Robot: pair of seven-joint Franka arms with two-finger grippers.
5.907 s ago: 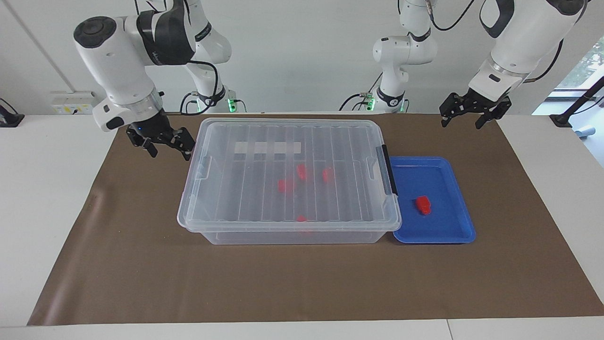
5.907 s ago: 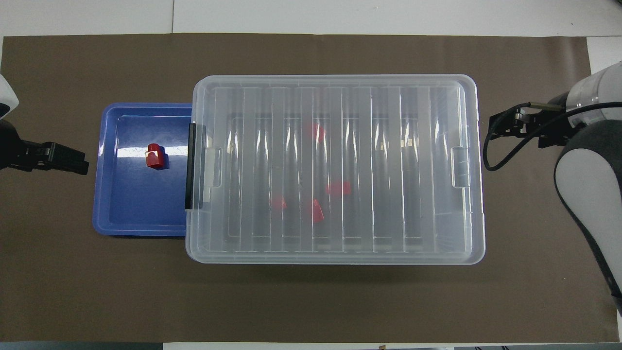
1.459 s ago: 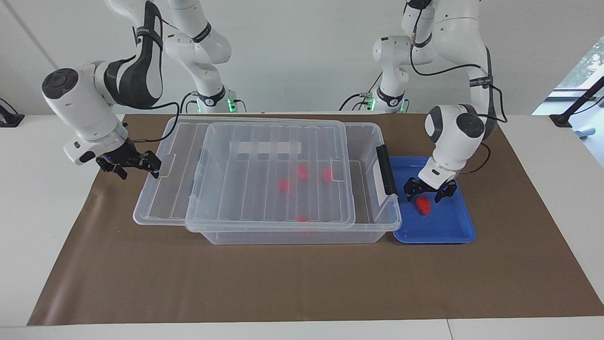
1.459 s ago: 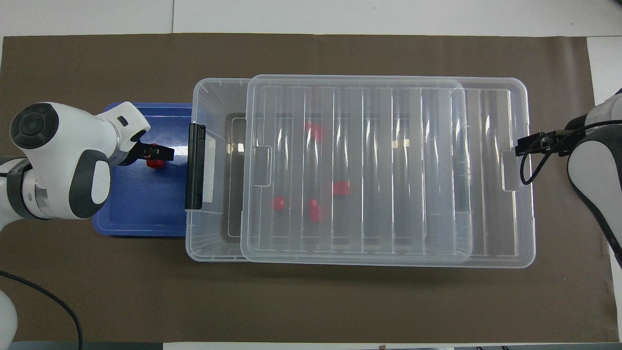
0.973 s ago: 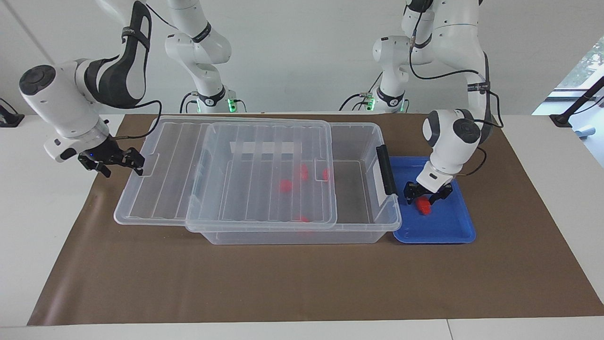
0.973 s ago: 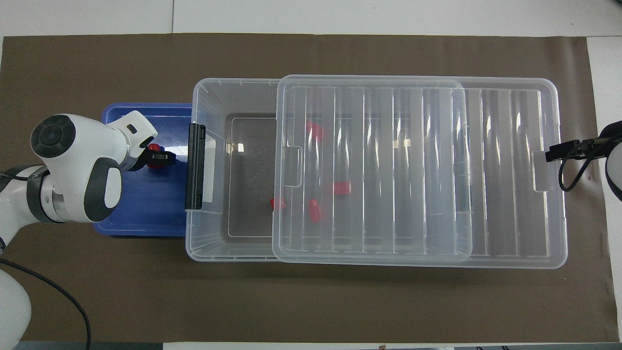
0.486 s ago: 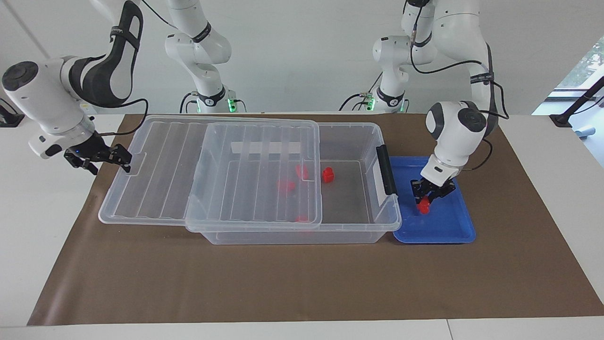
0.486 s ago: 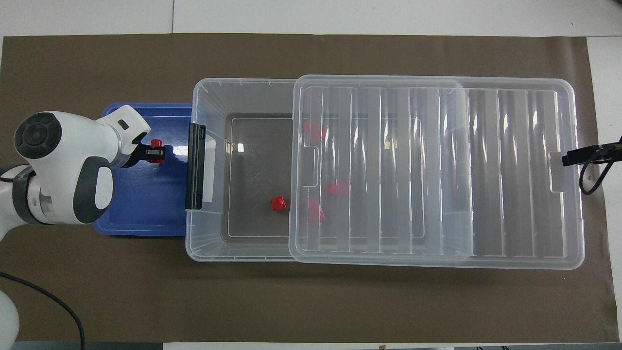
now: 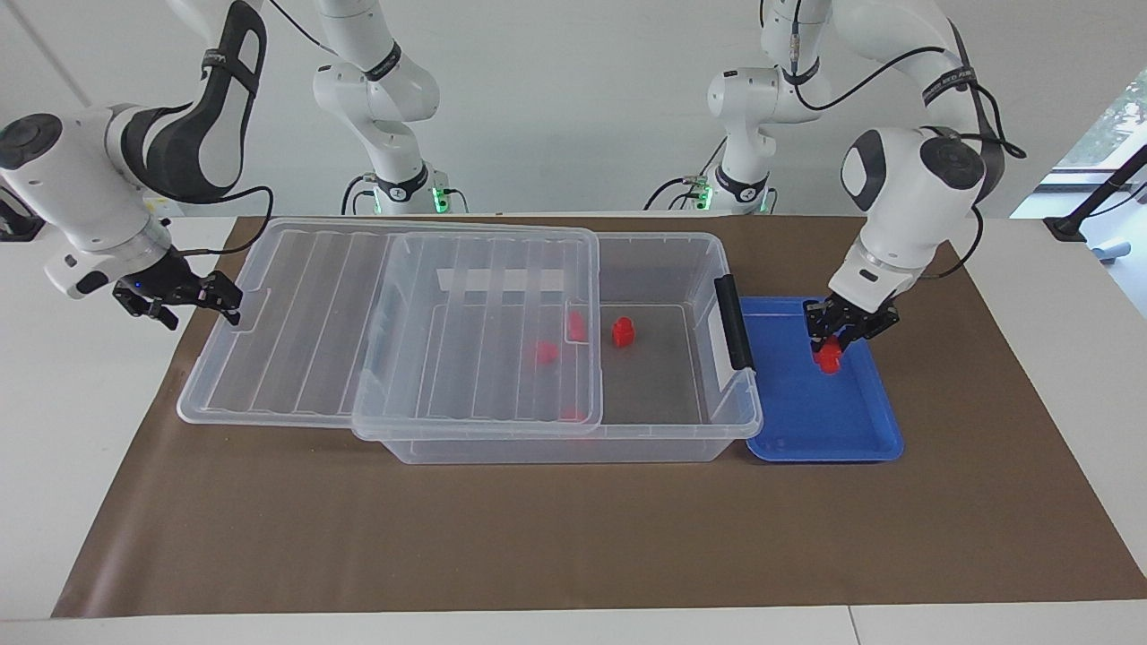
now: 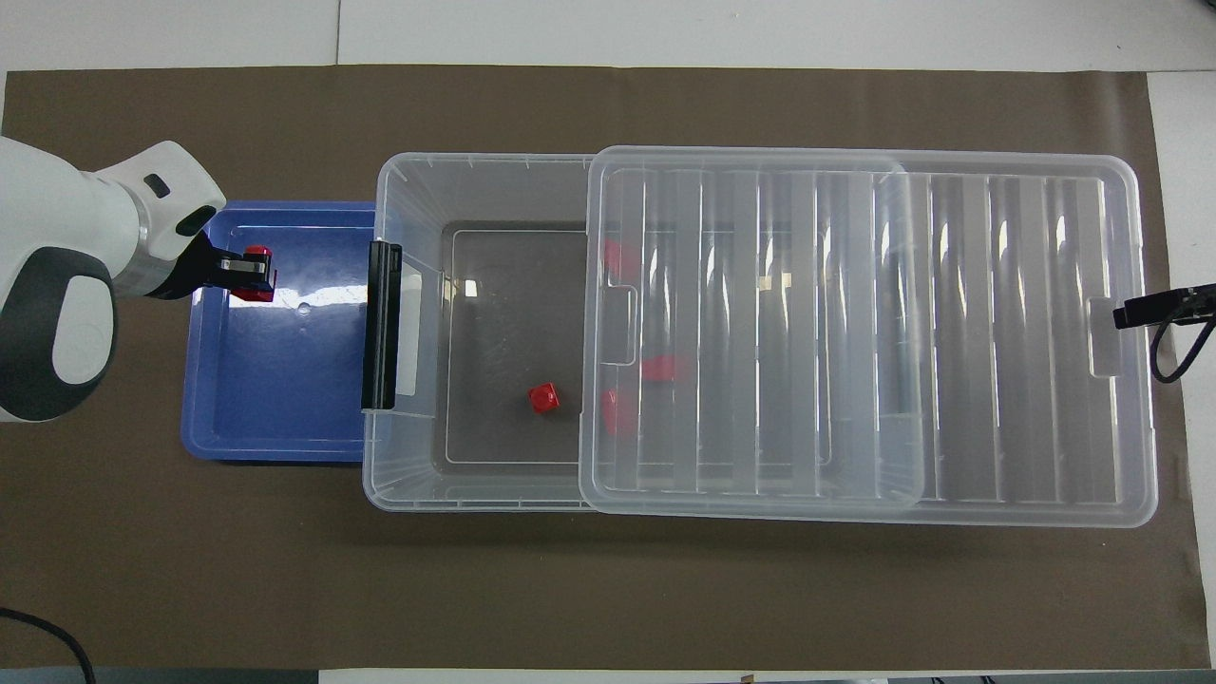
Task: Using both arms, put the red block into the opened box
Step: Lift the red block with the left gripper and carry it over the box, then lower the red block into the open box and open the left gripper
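Note:
My left gripper (image 9: 837,339) (image 10: 249,275) is shut on a small red block (image 9: 829,357) (image 10: 254,286) and holds it just above the blue tray (image 9: 806,421) (image 10: 275,399). The clear box (image 9: 538,448) (image 10: 408,190) beside the tray is partly uncovered. Its ribbed lid (image 9: 296,331) (image 10: 997,332) is slid toward the right arm's end. My right gripper (image 9: 193,303) (image 10: 1154,309) is open, with a fingertip at the lid's end tab. One red block (image 9: 622,331) (image 10: 543,397) lies in the uncovered part of the box. Other red blocks (image 9: 544,351) (image 10: 658,368) show through the lid.
A black latch (image 9: 735,322) (image 10: 378,323) stands on the box's end next to the tray. The green-lit bases of my two white arms stand at the robots' end. A brown mat (image 9: 573,537) covers the white table.
My left gripper has shut on the red block and lifted it off the tray floor. My right gripper has drawn the lid a little further toward the right arm's end, baring more of the box.

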